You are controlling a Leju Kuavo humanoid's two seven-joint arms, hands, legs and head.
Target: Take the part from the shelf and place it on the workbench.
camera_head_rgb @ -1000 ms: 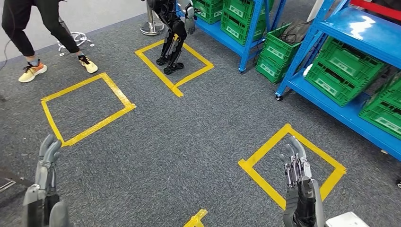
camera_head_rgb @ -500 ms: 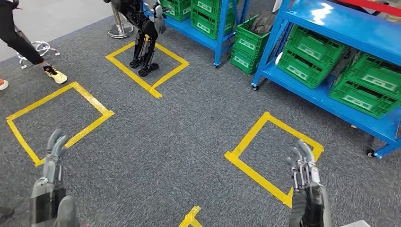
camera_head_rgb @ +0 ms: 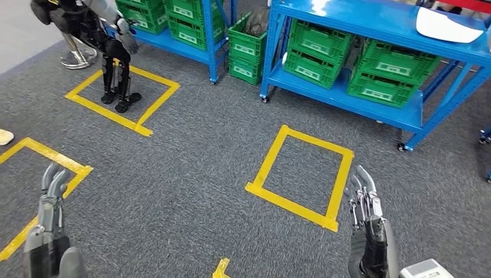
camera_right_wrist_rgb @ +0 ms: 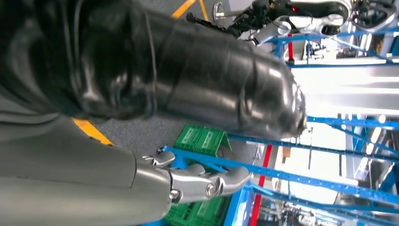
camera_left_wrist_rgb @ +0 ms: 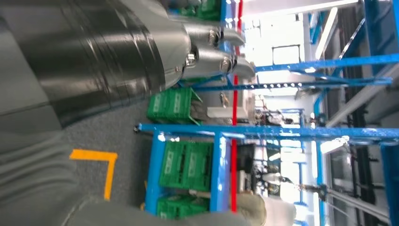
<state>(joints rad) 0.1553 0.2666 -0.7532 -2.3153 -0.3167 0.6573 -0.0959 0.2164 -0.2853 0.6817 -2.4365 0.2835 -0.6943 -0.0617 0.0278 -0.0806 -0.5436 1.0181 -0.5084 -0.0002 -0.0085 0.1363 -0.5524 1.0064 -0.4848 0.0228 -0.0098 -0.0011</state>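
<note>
Blue shelf (camera_head_rgb: pixel 370 98) ahead, white part (camera_head_rgb: pixel 449 26) on top; left hand (camera_head_rgb: pixel 51 200) and right hand (camera_head_rgb: pixel 363 200) empty, fingers apart; risk: overreach, part slips off.

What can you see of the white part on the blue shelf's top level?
The white part lies flat on the top deck of the blue shelf, toward its right end. It looks like a thin, smooth, rounded sheet or shell, plain white, material unclear. Nothing rests on it; both hands are far from it, above the carpet.
</note>
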